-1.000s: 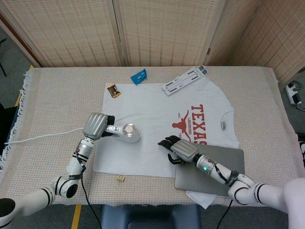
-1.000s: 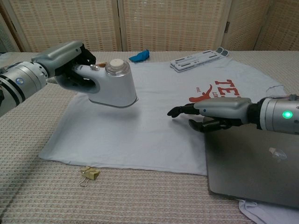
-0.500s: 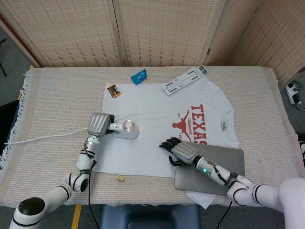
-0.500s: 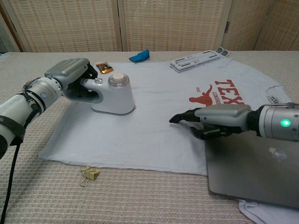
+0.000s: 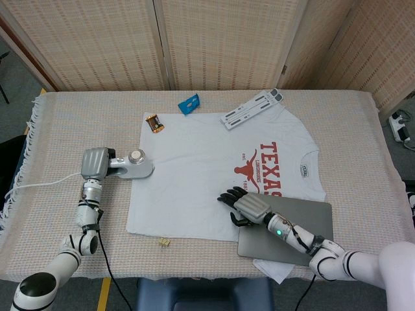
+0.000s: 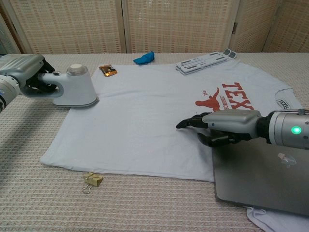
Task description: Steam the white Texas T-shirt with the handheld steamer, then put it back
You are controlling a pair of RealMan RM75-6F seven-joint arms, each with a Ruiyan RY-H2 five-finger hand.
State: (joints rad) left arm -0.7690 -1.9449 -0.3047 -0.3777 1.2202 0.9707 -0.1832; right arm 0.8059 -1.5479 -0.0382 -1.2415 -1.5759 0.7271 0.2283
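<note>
Two hands work a cloth-covered surface [image 5: 65, 129]. The left hand [image 5: 94, 162] grips the handheld steamer [image 5: 133, 167] by its handle, its base straddling the left edge of the white Texas T-shirt [image 5: 194, 175], long axis running left-right, head pointing toward the shirt. Bare cloth lies open left of it (only a white cord [image 5: 42, 181] crosses there). The right hand [image 5: 246, 206], fingers loosely spread and holding nothing, rests on the shirt's lower right beside a grey laptop [image 5: 292, 233].

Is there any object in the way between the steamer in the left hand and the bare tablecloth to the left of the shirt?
Nothing visible blocks it. The left hand holds the steamer at the T-shirt edge; beside it lies only bare tablecloth and the steamer's own cord.
</note>
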